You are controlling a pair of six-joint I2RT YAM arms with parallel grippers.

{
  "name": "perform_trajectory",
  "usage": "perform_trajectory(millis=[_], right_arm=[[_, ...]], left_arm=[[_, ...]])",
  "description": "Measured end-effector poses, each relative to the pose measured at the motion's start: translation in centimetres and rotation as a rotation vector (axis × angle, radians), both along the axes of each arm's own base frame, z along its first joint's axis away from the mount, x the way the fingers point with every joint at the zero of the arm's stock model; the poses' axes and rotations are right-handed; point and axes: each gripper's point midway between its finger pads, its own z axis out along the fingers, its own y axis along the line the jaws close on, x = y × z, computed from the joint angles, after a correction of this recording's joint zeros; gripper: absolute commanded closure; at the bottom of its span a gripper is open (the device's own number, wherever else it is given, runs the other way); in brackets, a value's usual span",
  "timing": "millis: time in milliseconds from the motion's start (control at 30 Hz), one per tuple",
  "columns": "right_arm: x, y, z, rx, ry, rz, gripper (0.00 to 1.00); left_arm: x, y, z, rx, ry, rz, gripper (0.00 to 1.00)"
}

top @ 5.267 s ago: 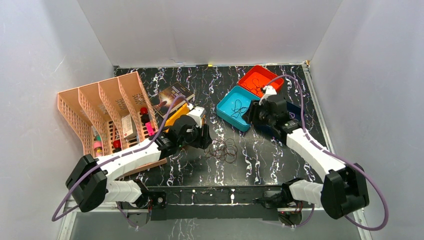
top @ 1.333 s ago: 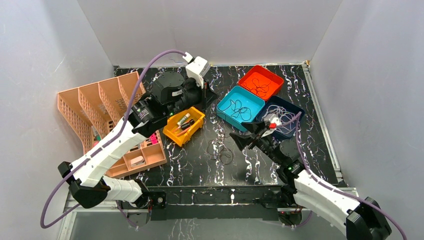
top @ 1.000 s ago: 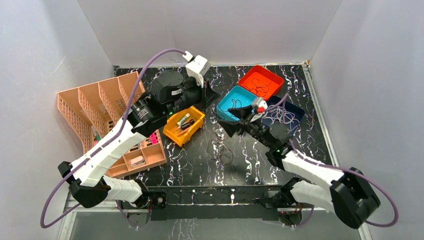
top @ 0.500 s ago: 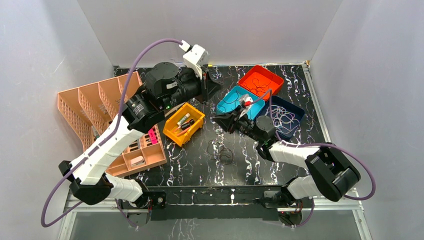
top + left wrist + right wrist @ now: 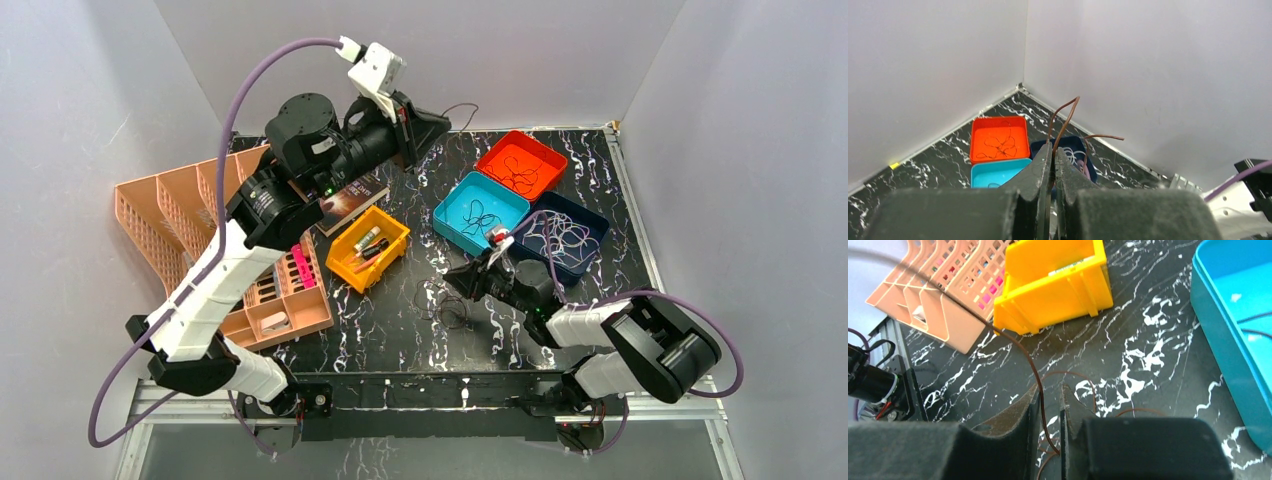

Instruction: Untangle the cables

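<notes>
Slippage is looming: left gripper (image 5: 1052,148) is clamping thin brown wire (image 5: 1068,120) aloft; right gripper (image 5: 1049,388), seemingly barely apart, is straddling it.

Bright, even, diffuse light fills all three views, and the pale walls are smoothly lit. A soft shadow falls on the black marbled counter (image 5: 380,330) close by the right gripper (image 5: 455,283). In the wrist views, the bases of the left gripper (image 5: 1053,150) and the right one are dark and blurred. The cable (image 5: 1034,367) just ahead of the fingertips is sharp.
</notes>
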Motion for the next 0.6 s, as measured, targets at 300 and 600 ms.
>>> perform_trajectory(millis=[300, 600], right_arm=[[-1.1, -1.3, -2.4, -0.030, 0.061, -0.025, 0.75], [-1.3, -2.2, 0.7, -0.002, 0.047, -0.069, 0.92]], left_arm=[[1.0, 0.4, 3.6, -0.034, -0.103, 0.052, 1.00], [2.0, 1.4, 3.9, -0.022, -0.149, 0.123, 1.00]])
